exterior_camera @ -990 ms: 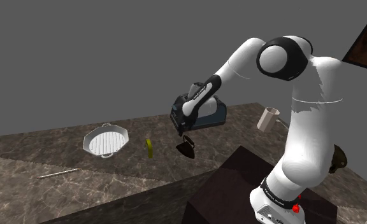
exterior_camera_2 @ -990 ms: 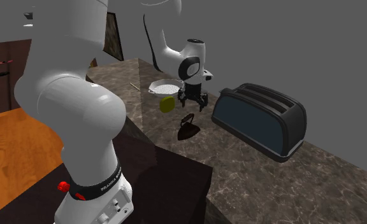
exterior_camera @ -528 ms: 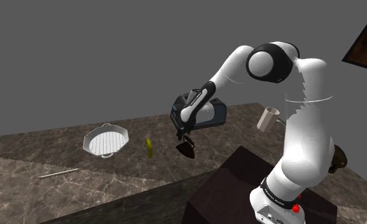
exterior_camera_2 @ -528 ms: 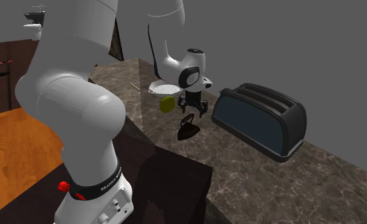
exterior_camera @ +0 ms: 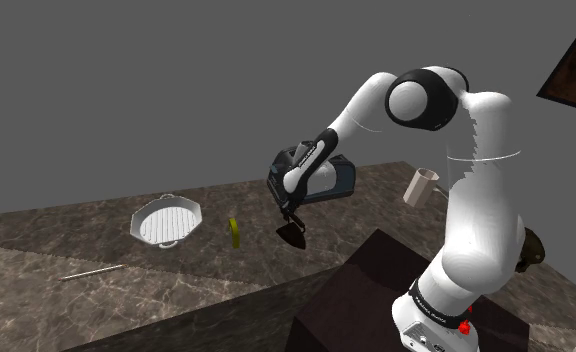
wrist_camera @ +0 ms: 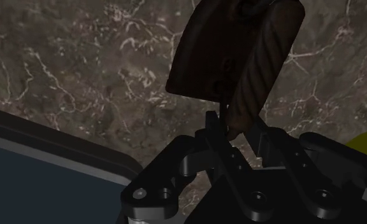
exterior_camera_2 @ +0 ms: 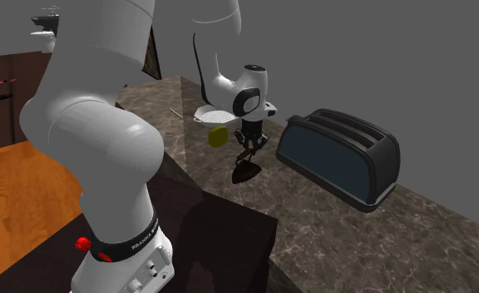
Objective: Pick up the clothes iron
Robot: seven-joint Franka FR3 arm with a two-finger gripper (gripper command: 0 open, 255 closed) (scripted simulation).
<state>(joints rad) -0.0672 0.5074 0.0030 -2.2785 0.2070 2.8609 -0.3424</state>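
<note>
The clothes iron (exterior_camera: 295,234) is small and dark brown, and stands on the marbled brown counter (exterior_camera: 96,245) in front of the toaster. In the second exterior view the iron (exterior_camera_2: 246,171) sits directly below my hand. My black gripper (exterior_camera: 293,214) points down onto it from above, and it is seen over the iron (exterior_camera_2: 248,153) there too. In the wrist view the iron's body (wrist_camera: 208,57) and its ribbed handle (wrist_camera: 262,63) lie just ahead of the gripper (wrist_camera: 234,130). The fingers (wrist_camera: 209,124) are drawn together, clasping the handle's near end.
A dark blue and black toaster (exterior_camera_2: 338,154) stands behind the iron, close to the hand. A yellow-green object (exterior_camera: 235,232) and a white ridged pan (exterior_camera: 164,222) lie toward the shoulder view's left. A beige mug (exterior_camera: 420,185) stands at the right. A thin utensil (exterior_camera: 91,271) lies near the counter's front.
The arm came down a little onto the iron, then the fingers, spread wide before, closed on its handle. The iron has not moved.
</note>
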